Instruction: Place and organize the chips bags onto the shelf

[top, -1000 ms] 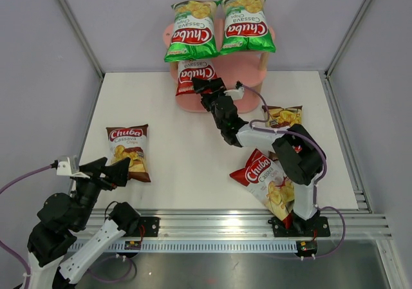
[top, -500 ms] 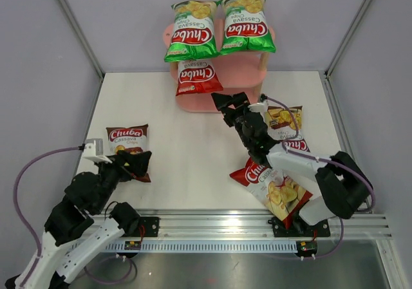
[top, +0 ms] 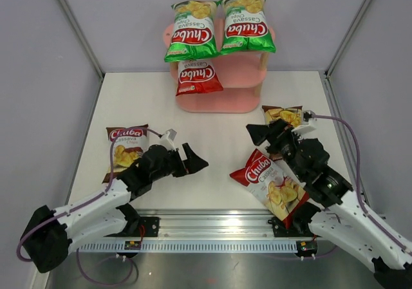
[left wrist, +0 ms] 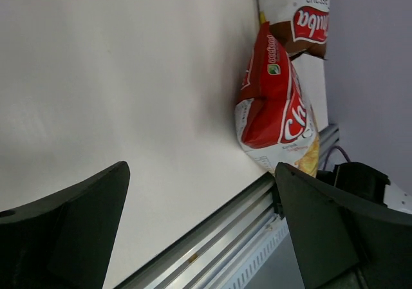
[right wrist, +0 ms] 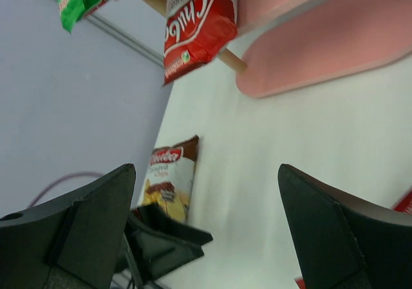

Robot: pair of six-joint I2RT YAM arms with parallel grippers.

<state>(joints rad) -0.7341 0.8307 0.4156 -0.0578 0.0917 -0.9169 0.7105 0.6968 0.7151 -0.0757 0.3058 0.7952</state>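
From above: green bags (top: 190,31) lie on the shelf (top: 244,70) top board, a red bag (top: 196,76) on its middle board. The left fingers (top: 193,162) and right fingers (top: 259,133) gape wide and empty over the desk (top: 193,115).
Left wrist: another red bag (left wrist: 273,102) lies just beside a brown bag (left wrist: 293,18).
Right wrist: second brown bag (right wrist: 170,179) lies flat on the desk.

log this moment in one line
shelf: green bags top, red bag middle | table: second red bag, brown bags | left tool open | right tool open

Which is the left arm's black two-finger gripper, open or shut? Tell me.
Open: the left gripper holds nothing; its black fingers stand wide apart.
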